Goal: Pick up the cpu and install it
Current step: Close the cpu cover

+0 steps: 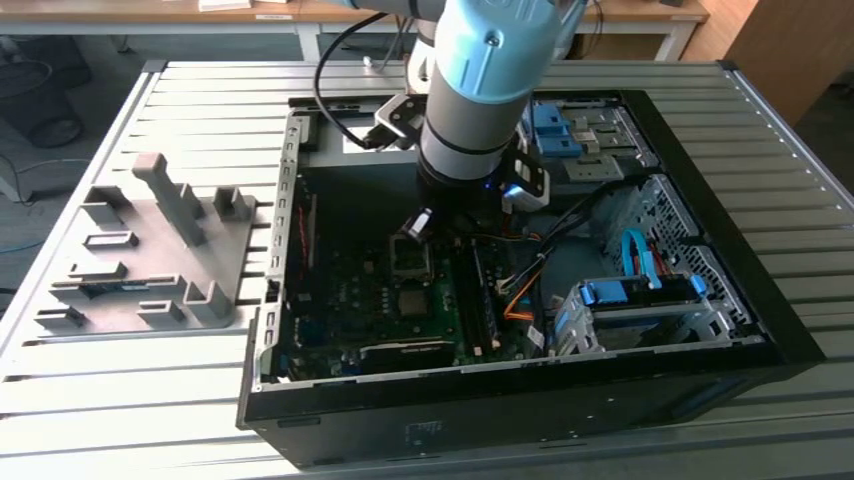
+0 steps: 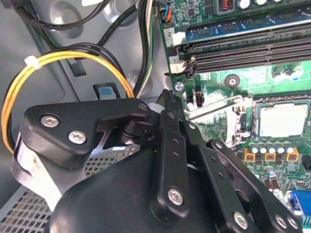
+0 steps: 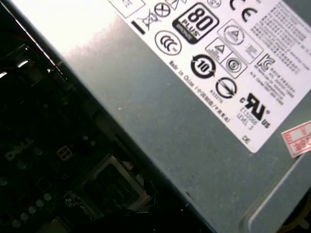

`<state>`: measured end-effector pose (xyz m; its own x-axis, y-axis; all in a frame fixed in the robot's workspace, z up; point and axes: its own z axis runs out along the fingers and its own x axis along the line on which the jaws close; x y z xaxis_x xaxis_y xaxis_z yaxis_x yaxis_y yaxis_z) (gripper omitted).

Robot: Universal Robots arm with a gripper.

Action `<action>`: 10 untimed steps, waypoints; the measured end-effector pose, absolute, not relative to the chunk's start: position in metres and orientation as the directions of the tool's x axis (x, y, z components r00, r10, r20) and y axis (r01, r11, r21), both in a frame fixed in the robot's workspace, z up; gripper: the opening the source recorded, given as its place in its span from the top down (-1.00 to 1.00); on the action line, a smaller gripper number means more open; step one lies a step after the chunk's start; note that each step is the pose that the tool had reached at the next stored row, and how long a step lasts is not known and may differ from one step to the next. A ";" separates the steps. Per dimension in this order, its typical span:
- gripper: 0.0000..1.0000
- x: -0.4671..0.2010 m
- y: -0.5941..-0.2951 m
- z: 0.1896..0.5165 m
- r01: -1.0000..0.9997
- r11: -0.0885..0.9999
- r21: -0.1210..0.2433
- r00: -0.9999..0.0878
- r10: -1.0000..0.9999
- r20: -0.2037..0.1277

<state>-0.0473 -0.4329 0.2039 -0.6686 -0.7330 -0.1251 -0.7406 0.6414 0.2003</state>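
The cpu is a pale silver-grey square lying flat inside the socket frame on the green motherboard. The socket's metal load plate stands lifted beside it. My gripper is a black linkage hanging inside the open computer case, a short way off the socket to one side and apart from the chip. In the exterior view the gripper sits just above the socket near the middle of the board. Nothing shows in its grasp.
The grey power supply box with a white label is close to the wrist. Yellow and black cables loop beside the gripper. Long memory slots border the socket. Blue-tabbed drive cages fill the case's right side. A grey fixture tray lies on the table.
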 end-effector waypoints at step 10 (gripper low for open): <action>0.80 -0.049 -0.434 0.211 -0.742 0.640 0.197 -0.667 -0.734 -0.128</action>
